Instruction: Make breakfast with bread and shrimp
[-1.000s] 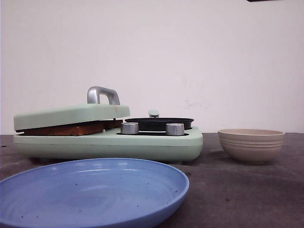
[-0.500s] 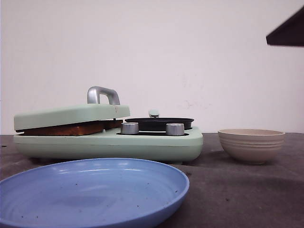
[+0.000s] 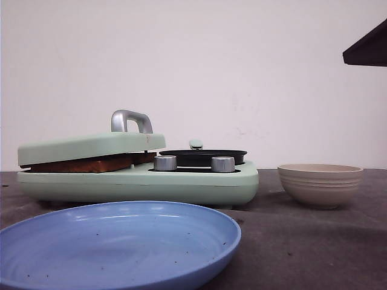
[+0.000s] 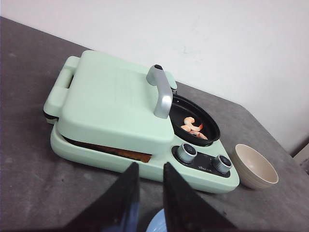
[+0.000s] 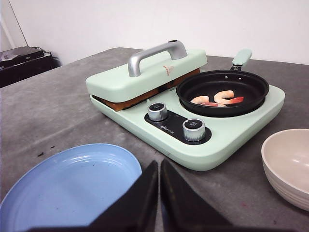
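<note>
Left gripper (image 4: pixel 148 193): raised above the near table, fingers slightly parted, holding nothing.
Right gripper (image 5: pixel 159 195): raised, fingers pressed together, empty.
Right arm (image 3: pixel 367 49): dark corner at upper right.

A mint green cooker (image 3: pixel 199 184) at the left middle of the front view, on a dark grey worktop (image 3: pixel 302 241). On its left half, a flat green lid (image 3: pixel 91 147), tilted a little, not fully down. On top of the lid, a shiny silver handle (image 3: pixel 130 119). On its right half, a round black pan (image 3: pixel 202 157) with a green handle. In front of the pan, two silver knobs (image 3: pixel 164 163) side by side. Low in the frame and closest, a big blue plate (image 3: pixel 224 232) with tiny dark specks. At the right, close beside the cooker, a cream bowl (image 3: pixel 319 184), upright. Behind it all, a plain white wall (image 3: pixel 242 72).
</note>
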You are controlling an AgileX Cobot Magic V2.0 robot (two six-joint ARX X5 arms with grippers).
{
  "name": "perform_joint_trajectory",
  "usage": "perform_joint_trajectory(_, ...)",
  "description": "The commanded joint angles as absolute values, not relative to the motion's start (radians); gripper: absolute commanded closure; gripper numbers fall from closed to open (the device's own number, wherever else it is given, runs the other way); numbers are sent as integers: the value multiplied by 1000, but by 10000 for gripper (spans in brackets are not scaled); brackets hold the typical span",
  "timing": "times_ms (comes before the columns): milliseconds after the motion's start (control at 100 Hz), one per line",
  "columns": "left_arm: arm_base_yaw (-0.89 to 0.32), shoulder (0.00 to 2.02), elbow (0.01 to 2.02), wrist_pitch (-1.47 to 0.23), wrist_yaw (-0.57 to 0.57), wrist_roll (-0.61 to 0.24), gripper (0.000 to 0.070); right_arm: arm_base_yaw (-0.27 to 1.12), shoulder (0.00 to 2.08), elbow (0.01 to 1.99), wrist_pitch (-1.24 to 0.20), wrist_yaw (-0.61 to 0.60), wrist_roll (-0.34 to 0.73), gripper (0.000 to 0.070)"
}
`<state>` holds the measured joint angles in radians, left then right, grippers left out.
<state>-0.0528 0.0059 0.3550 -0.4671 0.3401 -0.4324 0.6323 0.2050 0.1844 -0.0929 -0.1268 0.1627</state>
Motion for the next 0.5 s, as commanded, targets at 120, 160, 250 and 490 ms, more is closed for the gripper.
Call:
perform_joint_trajectory(120,-53,3,358,-450,341,-438,700,640,205,183,-81,-123,176,700)
perform_joint_trajectory(160,-53,3,358,-450,341,-438,700,640,205,183,-81,-123,176,700)
perform_joint_trajectory(250,-53,3,358,-450,341,-438,700,640,205,183,-81,-123,176,700)
perform_joint_trajectory(490,-42,3,346,-538,2,-418,700,640,205,183,-81,-123,176,700)
